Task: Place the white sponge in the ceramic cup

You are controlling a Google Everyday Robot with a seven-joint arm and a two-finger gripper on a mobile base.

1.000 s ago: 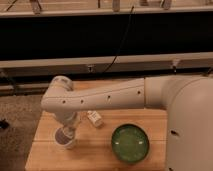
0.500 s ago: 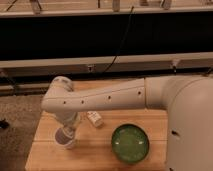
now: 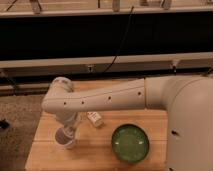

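Things on the wooden desk [image 3: 95, 157] were few. The ceramic cup [image 3: 64, 145] stood upright near the desk's front left corner, with a little of its dull inside showing. The green bowl [image 3: 130, 143] sat to the cup's right, well apart from it and close to the robot's white body [image 3: 192, 125]. Between the two and a little farther back lay a small whitish object [image 3: 94, 119], tilted, just beside the lower end of the arm [image 3: 110, 97]. I could not tell whether it was the white sponge or something else.

The arm reached leftward from the body across the desk, bent at the elbow and dropped toward the cup. It hid a strip of the desk's back part from where I stood. The hand [image 3: 67, 133] hung directly over the cup's mouth, at or just within the rim, and covered part of the opening. I could not tell how far open the hand was or whether it had hold of anything.

Behind the desk ran a grey ledge [image 3: 150, 61] with dark panels above and below it, and a black cable [image 3: 121, 42] drooped down to it. Speckled floor [image 3: 17, 117] showed to the left of the desk.

Set against half a second before, I saw no change. The arm hung in the same bend, the hand was over the cup as before, and the bowl and the whitish object lay where they had been.
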